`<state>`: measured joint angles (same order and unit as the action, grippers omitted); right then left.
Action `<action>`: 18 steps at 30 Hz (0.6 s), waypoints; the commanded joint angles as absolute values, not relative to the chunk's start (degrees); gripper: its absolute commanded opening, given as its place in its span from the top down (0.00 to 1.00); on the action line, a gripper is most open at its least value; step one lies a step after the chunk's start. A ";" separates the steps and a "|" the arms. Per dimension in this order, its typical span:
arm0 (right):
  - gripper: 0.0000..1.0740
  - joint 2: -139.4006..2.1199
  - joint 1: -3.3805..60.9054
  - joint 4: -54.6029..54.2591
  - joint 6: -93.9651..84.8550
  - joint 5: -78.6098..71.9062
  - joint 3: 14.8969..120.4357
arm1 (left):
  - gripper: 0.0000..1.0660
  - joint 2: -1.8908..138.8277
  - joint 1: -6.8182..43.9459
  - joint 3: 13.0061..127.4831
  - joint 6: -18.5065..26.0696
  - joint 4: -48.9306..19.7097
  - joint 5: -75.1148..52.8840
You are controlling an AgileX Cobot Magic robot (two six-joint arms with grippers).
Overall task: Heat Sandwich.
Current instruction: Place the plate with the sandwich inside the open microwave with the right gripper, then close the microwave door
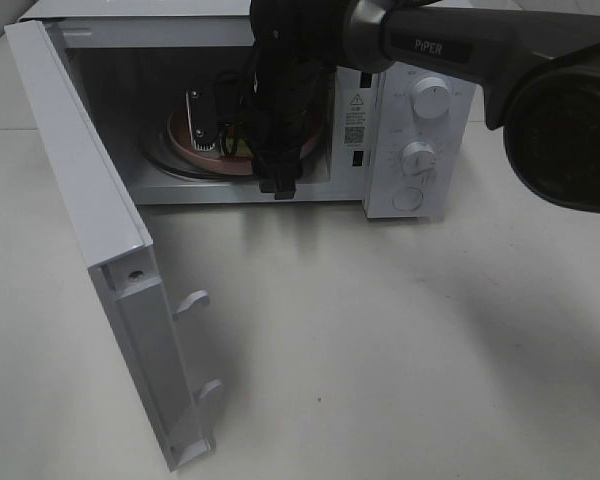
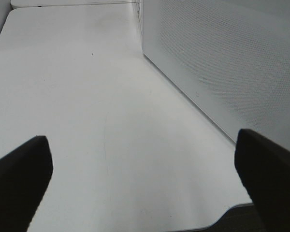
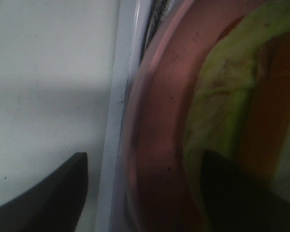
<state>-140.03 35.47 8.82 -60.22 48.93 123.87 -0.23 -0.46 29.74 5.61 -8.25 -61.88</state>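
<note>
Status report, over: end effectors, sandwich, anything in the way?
Left end effector open over table. Right end effector open, astride pink plate rim. Sandwich on plate inside microwave. Door open, right arm in doorway.

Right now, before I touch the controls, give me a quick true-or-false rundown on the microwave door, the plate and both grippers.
The microwave door stands open. True.
The sandwich lies on the pink plate. True.
The plate is outside the microwave. False: it sits inside the cavity.
The left gripper is shut on something. False: it is open over the table, holding nothing.
The right gripper is clear of the microwave. False: it is inside, open, at the plate's rim.
</note>
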 commanded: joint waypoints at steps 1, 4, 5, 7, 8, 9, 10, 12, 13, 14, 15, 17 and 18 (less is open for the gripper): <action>0.39 -137.40 35.35 9.05 -59.01 47.15 121.47 | 0.08 -1.20 -0.57 29.68 5.61 -8.31 -61.54; 0.39 -136.48 35.35 9.11 -59.01 46.35 119.46 | 0.08 -1.20 -0.57 29.68 5.61 -8.31 -61.54; 0.39 -135.45 35.35 9.11 -59.01 45.78 117.69 | 0.08 -1.20 -0.57 29.68 5.61 -8.31 -61.54; 0.39 -134.99 35.35 9.34 -59.01 45.66 116.77 | 0.08 -1.20 -0.57 29.68 5.61 -8.31 -61.54; 0.39 -134.59 35.35 9.57 -59.01 45.61 116.02 | 0.08 -1.20 -0.57 29.68 5.61 -8.31 -61.54; 0.39 -133.38 35.35 10.20 -58.79 45.32 114.08 | 0.08 -1.20 -0.57 29.68 5.61 -8.31 -61.54; 0.39 -132.81 35.41 10.14 -58.61 44.81 112.99 | 0.08 -1.20 -0.57 29.68 5.61 -8.31 -61.54; 0.39 -132.18 35.41 10.14 -58.38 44.12 111.78 | 0.08 -1.20 -0.57 29.68 5.61 -8.31 -61.54; 0.39 -131.55 35.41 10.08 -58.16 43.37 110.70 | 0.08 -1.20 -0.57 29.68 5.61 -8.31 -61.54; 0.39 -130.23 35.41 10.08 -57.70 42.17 108.80 | 0.08 -1.20 -0.57 29.68 5.61 -8.31 -61.54; 0.39 -129.49 35.41 10.08 -57.58 41.71 107.95 | 0.08 -1.20 -0.57 29.68 5.61 -8.31 -61.54; 0.39 -128.97 35.41 10.14 -57.52 41.20 106.86 | 0.08 -1.20 -0.57 29.68 5.61 -8.31 -61.54; 0.39 -127.60 35.41 10.14 -57.52 39.99 104.62 | 0.08 -1.20 -0.57 29.68 5.61 -8.31 -61.54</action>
